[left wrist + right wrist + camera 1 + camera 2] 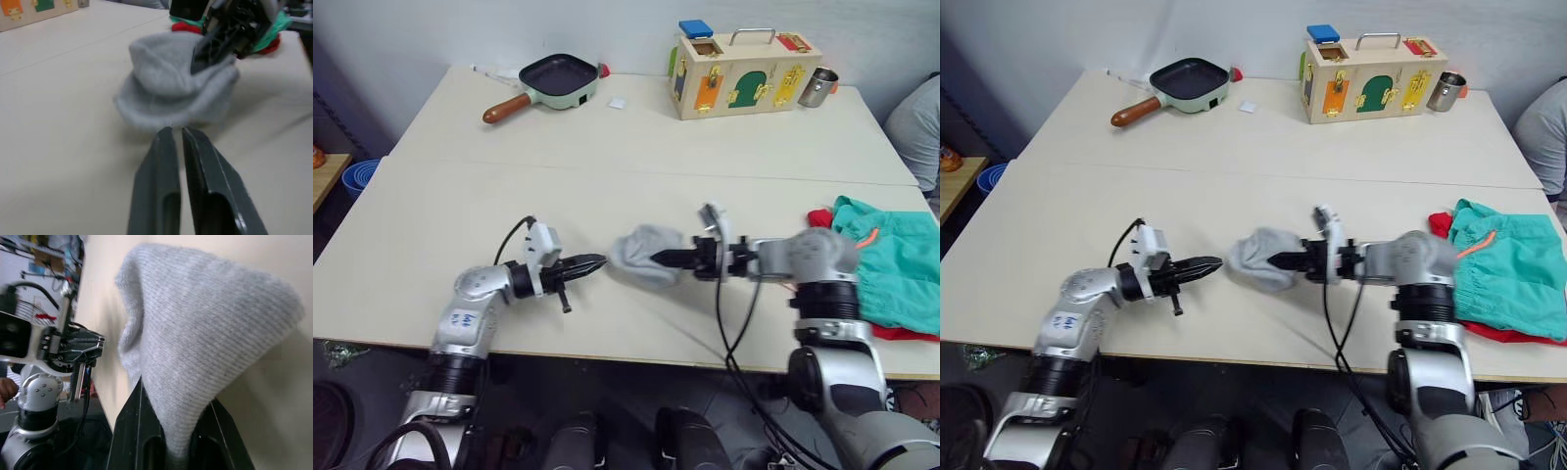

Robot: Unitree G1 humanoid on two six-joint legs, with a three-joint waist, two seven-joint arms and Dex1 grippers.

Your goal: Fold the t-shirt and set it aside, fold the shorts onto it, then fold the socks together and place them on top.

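1. Grey knit socks [644,256], bunched: clamped by right gripper [662,258], mid-table, well apart from the stack, likely for carrying there.
2. Teal-green shorts [891,269] over red t-shirt [820,217]: awaiting socks.
3. Left gripper [597,261]: fingers pressed together, empty, just beside socks.

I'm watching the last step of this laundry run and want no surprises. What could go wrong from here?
The right hand pinches only a fold of the socks, so one might slip out during the carry. The shorts lie folded on the t-shirt, close to the table edge, so the socks could roll off.
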